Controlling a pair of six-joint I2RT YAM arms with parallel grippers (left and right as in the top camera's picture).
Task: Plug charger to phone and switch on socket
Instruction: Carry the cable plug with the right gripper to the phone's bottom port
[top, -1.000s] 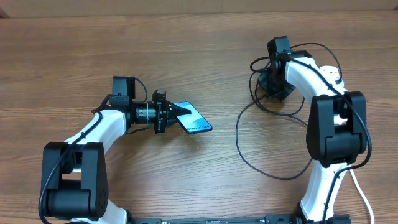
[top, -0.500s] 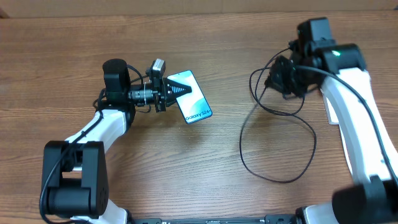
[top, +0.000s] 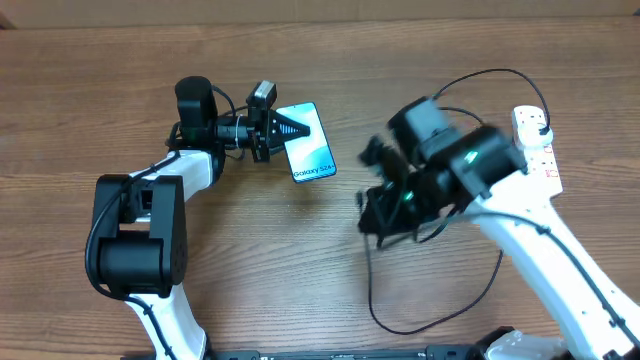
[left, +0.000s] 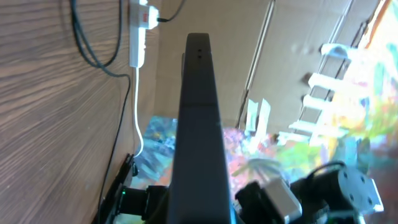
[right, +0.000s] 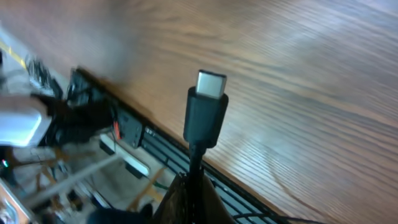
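- R pincer (top: 386, 203) pinches charger (right: 207, 107) just below its tip; L pincer (top: 278, 128) clamps phone (top: 311, 156).
- Step, prob.: plug-in approach; next, line tip up w/ phone port.

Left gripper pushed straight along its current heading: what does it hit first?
Beyond the phone that the left gripper holds, the line runs right to the right arm's wrist. Heights are unclear, so it may pass clear.

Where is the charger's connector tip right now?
Right wrist view: the connector tip sticks up from the right gripper; overhead, that gripper sits right of the phone.
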